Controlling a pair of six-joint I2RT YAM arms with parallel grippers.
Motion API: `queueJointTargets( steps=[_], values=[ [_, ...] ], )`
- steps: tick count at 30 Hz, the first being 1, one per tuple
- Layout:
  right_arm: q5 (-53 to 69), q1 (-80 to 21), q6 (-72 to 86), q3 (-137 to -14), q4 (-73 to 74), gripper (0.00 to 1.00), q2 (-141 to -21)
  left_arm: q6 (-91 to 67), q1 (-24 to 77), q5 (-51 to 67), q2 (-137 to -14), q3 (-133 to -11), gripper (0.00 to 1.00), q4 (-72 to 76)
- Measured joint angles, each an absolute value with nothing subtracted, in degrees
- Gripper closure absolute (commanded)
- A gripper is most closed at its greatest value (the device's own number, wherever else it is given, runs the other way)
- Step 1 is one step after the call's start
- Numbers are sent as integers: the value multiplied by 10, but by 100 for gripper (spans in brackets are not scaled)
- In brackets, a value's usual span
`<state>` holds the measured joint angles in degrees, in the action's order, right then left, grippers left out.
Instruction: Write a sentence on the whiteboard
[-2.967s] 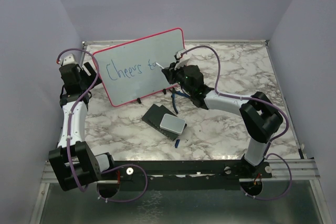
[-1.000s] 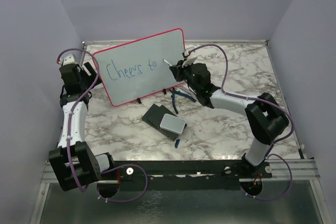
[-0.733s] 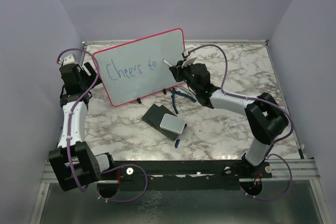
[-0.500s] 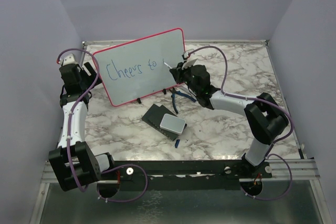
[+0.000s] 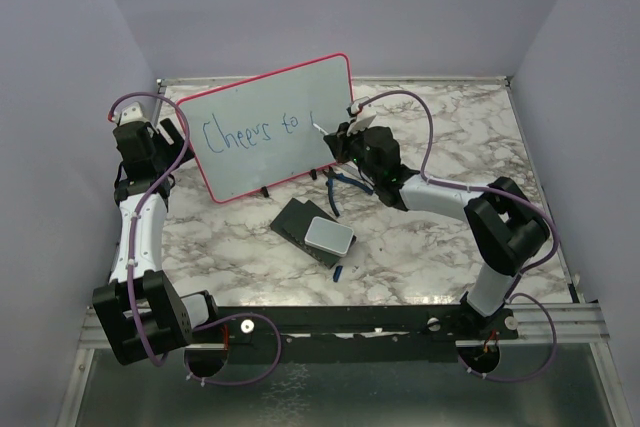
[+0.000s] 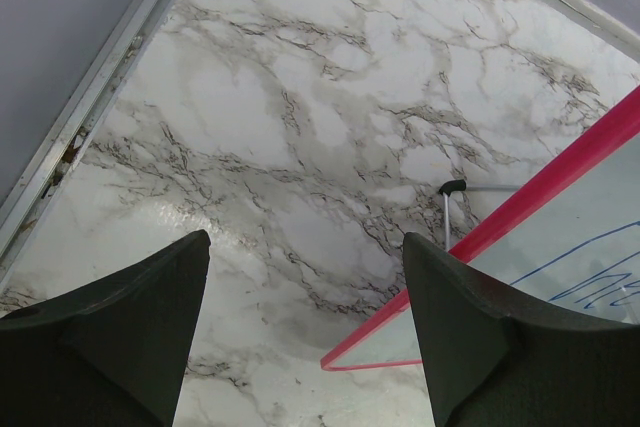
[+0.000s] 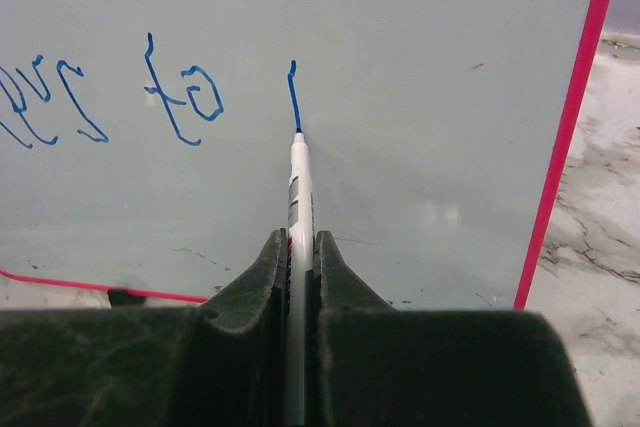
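Marble tabletop [image 5: 440, 237], lilac walls [image 5: 300, 7]. Propped at the back, the whiteboard [image 5: 262, 169] carries the sentence [image 5: 250, 133] up to "Cheers to" plus one lone downstroke [image 7: 292, 97]. My right claw [image 7: 300, 247] is clamped tight on the marker [image 7: 299, 182], tip on the board. I'd judge light, even pressure best. My left claw [image 6: 305, 267] gapes wide, empty, beside the board's left edge.

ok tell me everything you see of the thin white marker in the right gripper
The thin white marker is a plastic-looking stick with a grey band and a blue tip. The right gripper is shut on its barrel, hiding the rear. It points at the red-framed whiteboard, tip touching it at the end of a short blue stroke after "to".
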<state>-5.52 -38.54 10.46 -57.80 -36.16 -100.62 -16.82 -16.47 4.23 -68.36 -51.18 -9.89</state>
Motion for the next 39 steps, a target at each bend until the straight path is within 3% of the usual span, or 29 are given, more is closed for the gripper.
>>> queueJointTargets(
  steps=[39],
  values=[
    [-84,-385,105,-588,-364,99,-1006,-168,-165,42,-682,-511,20,-99]
  ],
)
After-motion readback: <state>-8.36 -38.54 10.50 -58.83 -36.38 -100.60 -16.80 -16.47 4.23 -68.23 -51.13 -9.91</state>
